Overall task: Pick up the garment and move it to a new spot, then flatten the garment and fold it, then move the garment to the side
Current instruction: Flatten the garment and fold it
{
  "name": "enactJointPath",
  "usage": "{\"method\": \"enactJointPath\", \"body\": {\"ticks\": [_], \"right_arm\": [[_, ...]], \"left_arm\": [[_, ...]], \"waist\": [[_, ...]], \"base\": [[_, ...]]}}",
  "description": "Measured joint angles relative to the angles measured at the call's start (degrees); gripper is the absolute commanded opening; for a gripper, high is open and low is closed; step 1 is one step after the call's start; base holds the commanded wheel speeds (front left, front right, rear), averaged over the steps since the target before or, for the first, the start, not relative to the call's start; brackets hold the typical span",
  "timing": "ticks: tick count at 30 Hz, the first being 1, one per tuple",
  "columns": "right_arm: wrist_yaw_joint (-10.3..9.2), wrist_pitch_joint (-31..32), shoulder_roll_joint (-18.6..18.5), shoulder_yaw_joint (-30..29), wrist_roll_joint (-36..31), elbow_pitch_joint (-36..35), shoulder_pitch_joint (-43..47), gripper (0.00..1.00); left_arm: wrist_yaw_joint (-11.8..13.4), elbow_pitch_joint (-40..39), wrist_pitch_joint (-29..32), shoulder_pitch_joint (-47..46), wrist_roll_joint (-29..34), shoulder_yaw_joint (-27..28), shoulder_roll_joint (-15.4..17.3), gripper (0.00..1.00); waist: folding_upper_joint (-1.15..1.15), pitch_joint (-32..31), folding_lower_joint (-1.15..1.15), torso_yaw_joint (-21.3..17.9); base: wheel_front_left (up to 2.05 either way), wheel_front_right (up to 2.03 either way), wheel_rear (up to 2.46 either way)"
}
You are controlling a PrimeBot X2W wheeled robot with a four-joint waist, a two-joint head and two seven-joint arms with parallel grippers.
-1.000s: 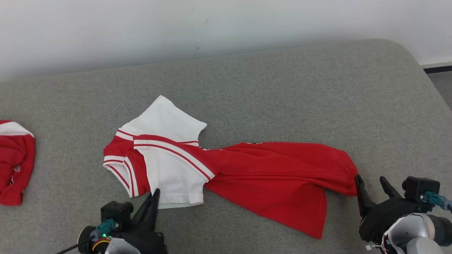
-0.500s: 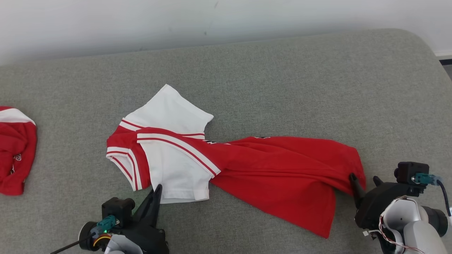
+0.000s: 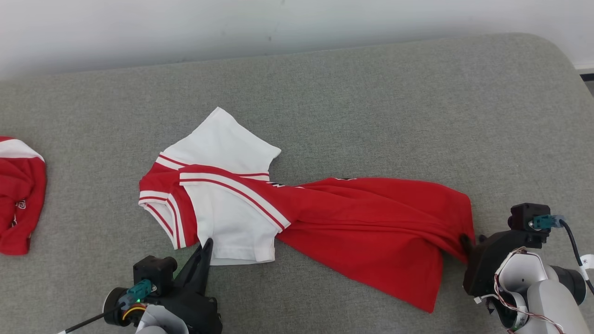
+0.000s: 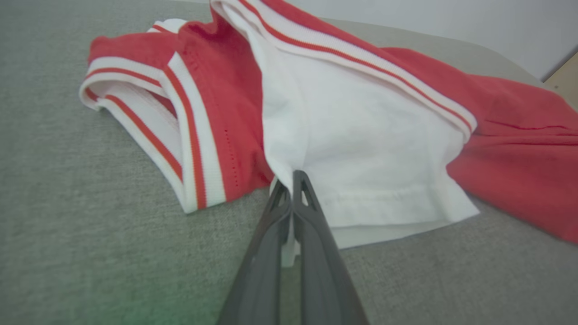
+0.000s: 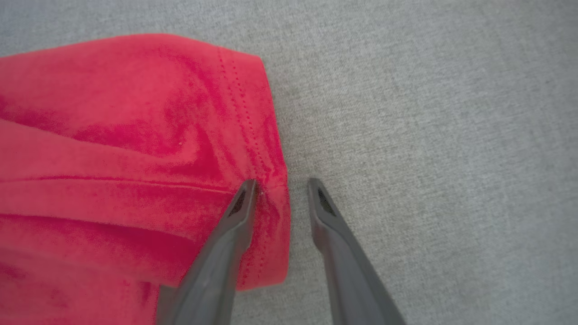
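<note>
1. You are looking down at a red and white shirt (image 3: 352, 218). It lies rumpled across the middle of a grey padded surface (image 3: 371, 102) and stretches from left to right in the head view.
2. The white part of the shirt, trimmed with red and white stripes, lies toward the robot's left. The plain red body runs off to the right and ends in a stitched hem.
3. Your left gripper (image 3: 207, 245) sits at the lower left of the head view, with its tips at the near edge of the white part.
4. In the left wrist view its two dark fingers (image 4: 316, 253) are pressed together. A sliver of white cloth is pinched between them, right at the white hem.
5. Your right gripper (image 3: 473, 240) sits at the lower right of the head view, at the red hem, with its fingers spread apart.
6. In the right wrist view, one fingertip (image 5: 246, 189) touches the red cloth just inside the stitched hem. The other is over bare grey padding just beside the hem. The hem's edge lies in the gap between them, not gripped.
7. A second red and white cloth (image 3: 18, 199) lies bunched at the far left edge of the padding, well apart from the shirt.
8. A pale wall (image 3: 278, 23) runs behind the padding.
</note>
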Motion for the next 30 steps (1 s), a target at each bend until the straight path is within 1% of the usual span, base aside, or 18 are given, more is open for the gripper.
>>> {"method": "enactJointPath", "body": {"ticks": [2,3,8,11,15,17,19,20,22,23,27,30], "right_arm": [[0.0,1.0,0.0,0.0,-0.6,-0.3,0.0,0.11],[0.0,1.2,0.1,0.0,-0.6,-0.5,0.0,0.0],[0.0,0.9,0.3,-0.2,-1.0,-1.9,0.4,0.0],[0.0,-0.8,0.3,0.3,-0.1,-3.7,0.1,0.0],[0.0,-2.3,0.5,1.7,6.2,-7.2,-1.5,0.0],[0.0,-2.6,0.7,2.3,10.9,-9.4,-3.4,0.0],[0.0,-2.6,0.7,2.8,15.3,-11.7,-5.5,0.0],[0.0,-2.5,0.8,2.8,17.4,-12.7,-6.6,0.0],[0.0,-1.9,0.8,2.5,21.1,-14.3,-9.4,0.0],[0.0,-1.9,0.8,2.5,21.1,-14.3,-9.4,0.0],[0.0,0.5,0.9,2.3,27.1,-15.9,-16.1,0.0],[0.0,2.1,0.9,2.2,29.3,-15.6,-21.2,0.0]], "left_arm": [[0.1,0.0,0.0,0.0,0.0,-0.1,0.0,0.0],[0.2,0.0,0.0,0.0,0.0,-0.1,0.0,0.0],[0.4,0.2,-0.1,0.0,-0.4,-0.1,0.2,0.0],[0.3,-0.2,-0.4,-0.1,-0.6,0.3,0.3,0.0],[-0.7,-3.3,-1.1,-1.7,-3.8,3.2,0.2,0.0],[-1.6,-5.3,-1.0,-3.6,-6.3,4.9,0.4,0.0],[-2.2,-7.7,0.5,-5.6,-8.4,6.3,1.3,0.0],[-2.7,-8.9,1.5,-7.0,-10.7,7.3,1.4,0.0],[-3.1,-11.5,3.7,-10.9,-13.4,8.6,2.4,0.0],[-3.1,-11.5,3.7,-10.9,-13.4,8.6,2.4,0.0],[-3.6,-14.2,8.8,-19.3,-20.8,12.1,3.6,0.0],[-3.6,-14.9,11.6,-24.6,-25.1,14.7,4.1,0.0]], "waist": [[0.0,0.0,0.0,0.1],[0.0,0.0,0.0,0.2],[0.0,-0.4,0.0,0.2],[0.0,-0.8,0.0,0.2],[0.0,-1.1,0.0,0.1],[0.0,-1.2,0.0,0.0],[0.0,-1.2,0.0,-0.2],[0.0,-1.2,0.0,-0.1],[0.0,-1.1,0.0,-0.1],[0.0,-1.1,0.0,-0.1],[-0.01,-0.7,0.0,-0.4],[-0.01,-0.2,0.0,-0.8]], "base": [[0.0,0.0,0.0],[0.0,0.0,0.0],[0.0,0.0,0.0],[0.0,0.0,0.0],[0.0,0.0,0.0],[0.0,0.0,0.0],[0.0,0.0,0.0],[0.0,0.0,0.0],[0.0,0.0,0.0],[0.0,0.0,0.0],[0.0,0.0,0.0],[0.0,0.0,0.0]]}}
